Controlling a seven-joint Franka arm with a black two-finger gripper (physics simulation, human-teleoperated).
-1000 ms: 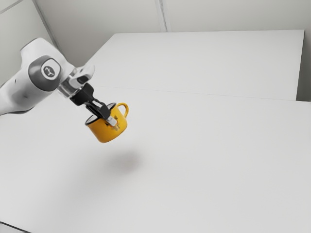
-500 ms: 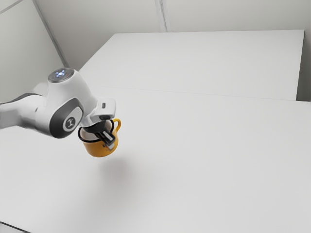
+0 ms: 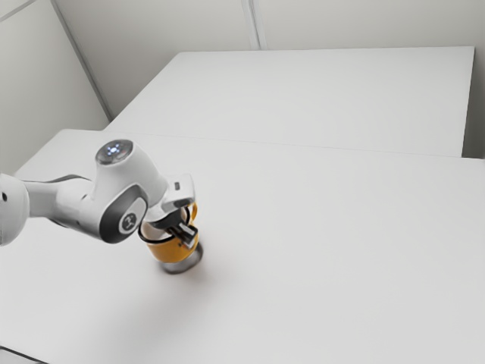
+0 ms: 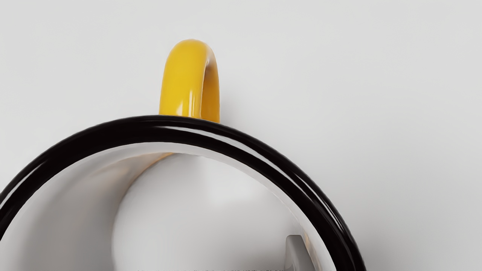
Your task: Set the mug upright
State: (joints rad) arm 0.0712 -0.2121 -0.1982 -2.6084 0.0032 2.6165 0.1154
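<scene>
Fingers pinched on the wall of a yellow mug, one inside it, handle near them, bench below.

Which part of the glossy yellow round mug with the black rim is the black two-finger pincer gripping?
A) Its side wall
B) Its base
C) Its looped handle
A: the pincer straddles the side wall of the mug, with one finger inside it in the wrist view, while the handle stands free.
</scene>
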